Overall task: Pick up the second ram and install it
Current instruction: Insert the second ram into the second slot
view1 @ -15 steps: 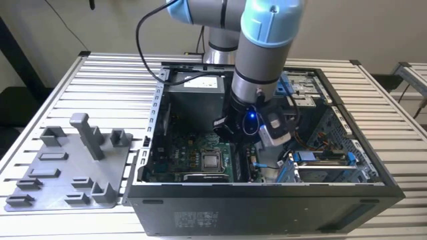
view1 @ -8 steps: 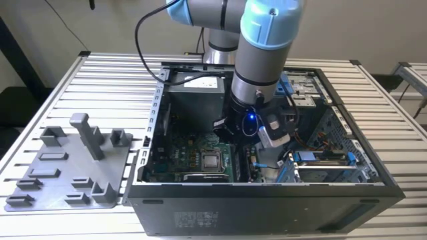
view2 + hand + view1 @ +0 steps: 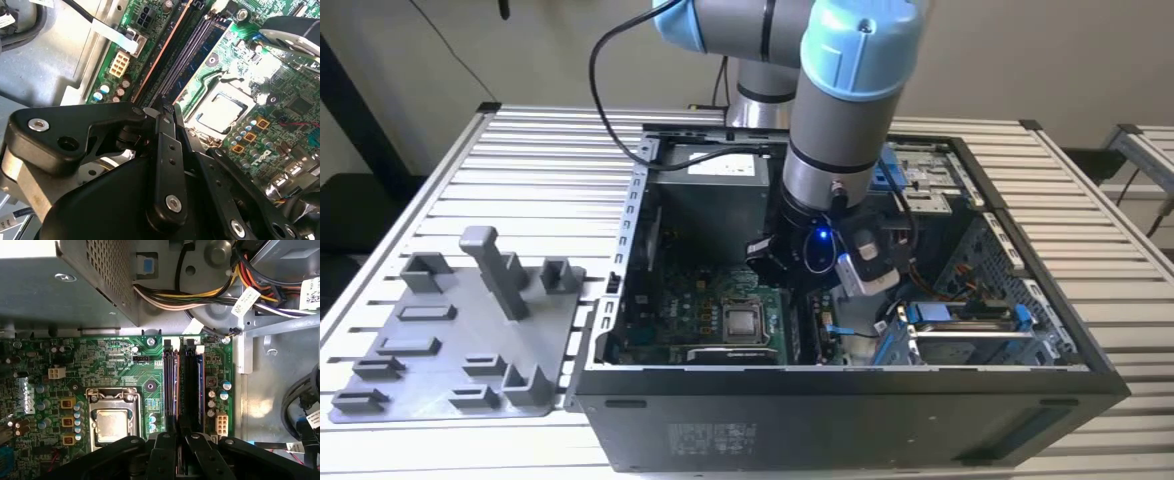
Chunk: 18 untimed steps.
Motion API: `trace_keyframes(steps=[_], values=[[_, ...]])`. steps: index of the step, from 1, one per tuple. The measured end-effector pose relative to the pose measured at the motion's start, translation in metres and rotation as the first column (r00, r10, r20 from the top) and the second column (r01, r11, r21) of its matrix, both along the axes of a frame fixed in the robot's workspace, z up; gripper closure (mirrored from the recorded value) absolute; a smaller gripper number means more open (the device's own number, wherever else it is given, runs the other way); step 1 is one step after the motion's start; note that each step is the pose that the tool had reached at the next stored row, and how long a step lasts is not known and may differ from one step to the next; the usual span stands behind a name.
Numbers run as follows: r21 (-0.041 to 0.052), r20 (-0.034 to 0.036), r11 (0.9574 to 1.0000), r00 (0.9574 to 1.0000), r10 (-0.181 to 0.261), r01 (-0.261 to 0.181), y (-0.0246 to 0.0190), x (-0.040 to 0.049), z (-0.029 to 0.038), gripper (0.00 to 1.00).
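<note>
My gripper (image 3: pixel 805 305) is down inside the open computer case (image 3: pixel 854 400), over the motherboard (image 3: pixel 120 355). Its black fingers (image 3: pixel 162 455) are drawn close together right above the long dark memory slots (image 3: pixel 190 385) beside the CPU socket (image 3: pixel 111 422). A thin dark strip, the second ram (image 3: pixel 177 412), runs edge-on from between the fingertips along the slots, and the gripper (image 3: pixel 163 106) is shut on it. How deep the ram sits in its slot is hidden by the fingers. In the second wrist view the same slots (image 3: pixel 187 52) lead away from the fingertips.
The power supply box (image 3: pixel 65 280) and bundles of cables (image 3: pixel 210 295) lie close beyond the slots. Blue drive brackets (image 3: pixel 961 320) stand at the exterior view's right inside the case. A grey fixture tray (image 3: pixel 454 330) with upright holders lies on the slatted table at the exterior view's left.
</note>
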<state>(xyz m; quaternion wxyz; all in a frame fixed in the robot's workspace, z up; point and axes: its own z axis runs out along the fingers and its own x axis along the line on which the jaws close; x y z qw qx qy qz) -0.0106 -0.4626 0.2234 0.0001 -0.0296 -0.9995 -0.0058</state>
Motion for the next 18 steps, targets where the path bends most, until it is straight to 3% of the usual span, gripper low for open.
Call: trace_keyframes(steps=[8,18], values=[[0.0000,0.0000,1.0000,1.0000,0.002,-0.002,0.0002,0.0000,0.0002,0.86],[0.0000,0.0000,0.9991,0.9991,0.042,-0.042,0.0002,0.0001,0.0004,0.86]])
